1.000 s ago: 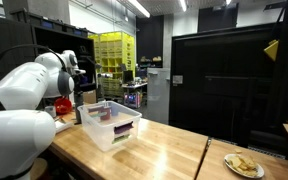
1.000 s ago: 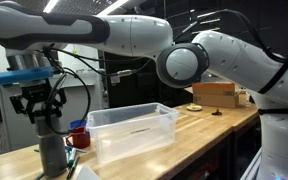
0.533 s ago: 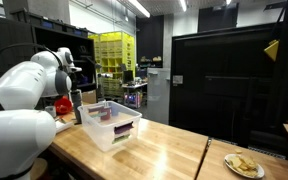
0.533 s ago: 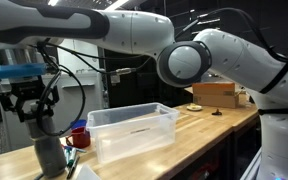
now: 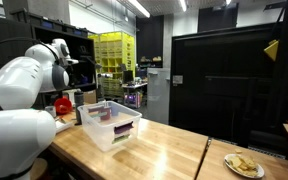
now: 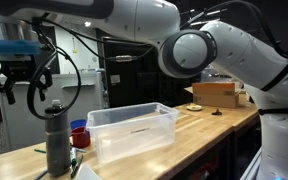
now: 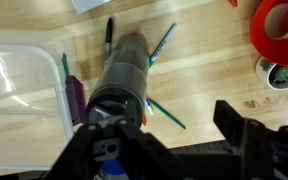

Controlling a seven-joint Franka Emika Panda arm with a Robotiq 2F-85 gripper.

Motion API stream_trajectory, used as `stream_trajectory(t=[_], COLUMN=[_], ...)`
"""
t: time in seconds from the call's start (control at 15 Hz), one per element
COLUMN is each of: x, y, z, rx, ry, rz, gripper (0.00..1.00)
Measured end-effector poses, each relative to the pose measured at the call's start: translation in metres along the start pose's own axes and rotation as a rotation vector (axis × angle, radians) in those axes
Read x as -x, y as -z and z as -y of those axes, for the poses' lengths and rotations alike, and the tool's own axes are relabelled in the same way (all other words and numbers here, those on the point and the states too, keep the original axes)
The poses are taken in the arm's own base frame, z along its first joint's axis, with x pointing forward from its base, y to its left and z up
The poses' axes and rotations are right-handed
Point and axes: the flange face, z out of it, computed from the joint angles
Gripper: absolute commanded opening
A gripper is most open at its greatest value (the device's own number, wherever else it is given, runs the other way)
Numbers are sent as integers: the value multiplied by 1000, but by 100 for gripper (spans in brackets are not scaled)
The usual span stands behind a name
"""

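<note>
Claw point(image 6: 21, 88) spread above bottle point(image 6: 55, 140); wrist view and an exterior view show pens point(image 7: 162, 45).

You held the arm point(image 6: 199, 50) arched high, gripper point(image 6: 22, 90) pointing straight down, jaws spread apart and empty.

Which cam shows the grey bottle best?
An exterior view: the grey bottle stands upright in full profile beside the clear bin, nothing covering it. The wrist view looks down its length, foreshortened. In an exterior view the grey bottle is small and distant.
</note>
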Motion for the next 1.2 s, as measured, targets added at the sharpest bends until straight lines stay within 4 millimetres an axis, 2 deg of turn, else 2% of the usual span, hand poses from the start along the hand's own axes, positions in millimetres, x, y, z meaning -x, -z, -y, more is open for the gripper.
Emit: stream_trajectory(t=[0.07,0.27,0.67,1.2], x=[0,-2,-4,-19], y=[3,6,1,-27], z=[-1,-2,-3,-7], rx=[-4,-7,1,43], ry=[0,-2,-5,-25], rz=[-2,-3,0,18], gripper=[92,100,100,100])
